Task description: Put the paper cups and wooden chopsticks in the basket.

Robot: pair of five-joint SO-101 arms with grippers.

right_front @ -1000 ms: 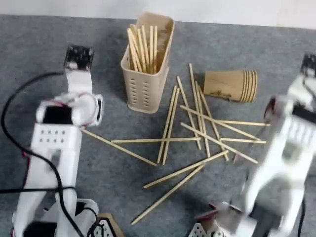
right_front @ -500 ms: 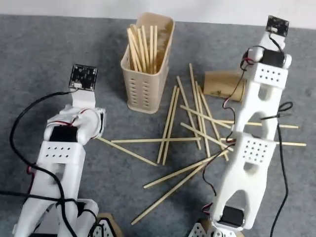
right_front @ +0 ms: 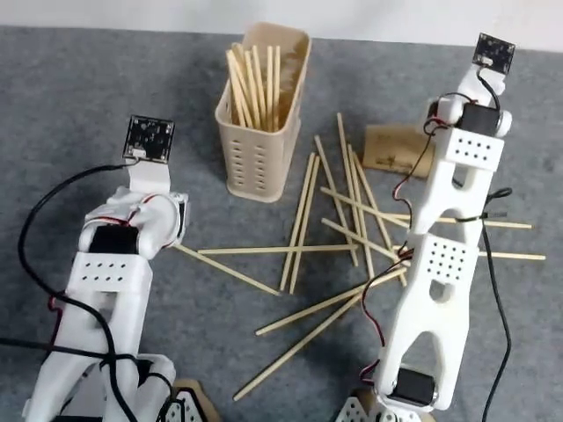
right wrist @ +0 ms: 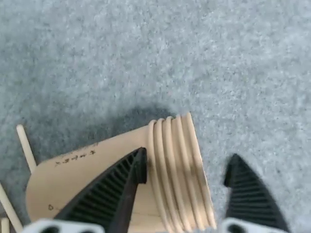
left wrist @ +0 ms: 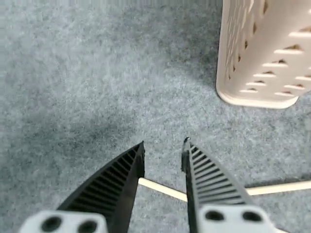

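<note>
High view: basket [right_front: 262,132] stands far-centre, upright, w/ several sticks in it. Loose chopsticks [right_front: 352,237] lie criss-crossed on the grey mat [right_front: 53,97], near of the basket and between the arms. Cups [right_front: 391,148], a nested stack on its side, lie right of the basket, partly hidden under the right arm [right_front: 450,255]. Left arm [right_front: 113,264] sits left of the basket; one stick's left end runs under it. Mat's far edge runs just behind the basket, and plain mat spreads to the left.

Left wrist view: left gripper [left wrist: 163,144] has jaws a little apart, holding nothing. One stick [left wrist: 160,188] lies crosswise under both fingers. Basket foot is near, to the far right, apart from the tips.

Right wrist view: right gripper [right wrist: 188,162] has jaws spread wide, nothing clamped. One finger is over the cups' [right wrist: 170,160] body by the rims, the other past the rims over the mat, so the rim end sits between them. Plain mat lies beyond the tips.
</note>
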